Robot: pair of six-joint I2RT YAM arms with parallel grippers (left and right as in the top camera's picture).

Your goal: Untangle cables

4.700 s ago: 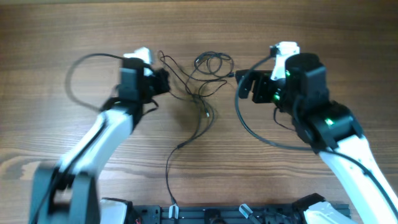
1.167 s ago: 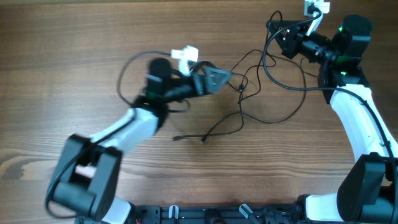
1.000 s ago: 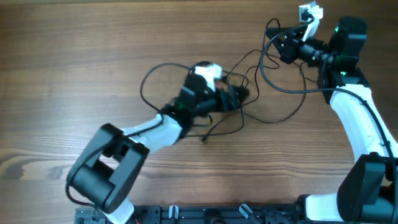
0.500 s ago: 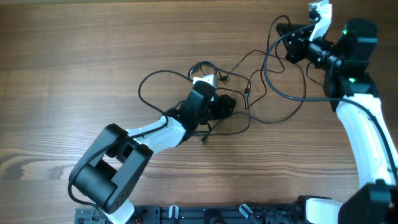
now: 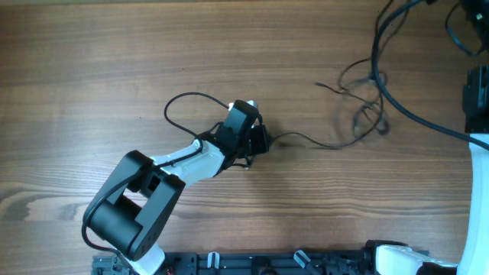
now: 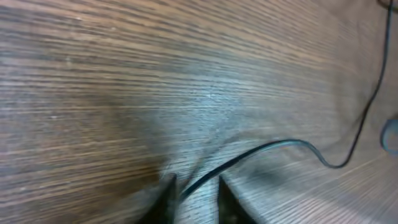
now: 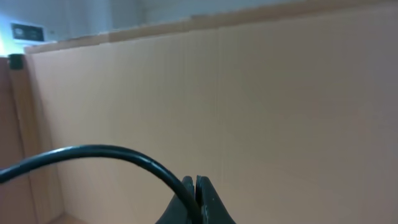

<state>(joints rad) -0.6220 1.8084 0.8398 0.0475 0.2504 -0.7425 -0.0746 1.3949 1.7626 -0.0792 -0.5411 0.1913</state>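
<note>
Cables (image 5: 365,114) lie bunched, unsorted, toward your counter's (image 5: 92,69) right edge; left jaws straddle one strand (image 6: 273,146), grip unclear; right jaws clenched.

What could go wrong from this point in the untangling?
The thin cable lies between the left gripper's fingers with gaps on either side, so it may slip free once pulled. The tangle near the right arm looks bunched, and pulling the ends apart might tighten it rather than loosen it.
</note>
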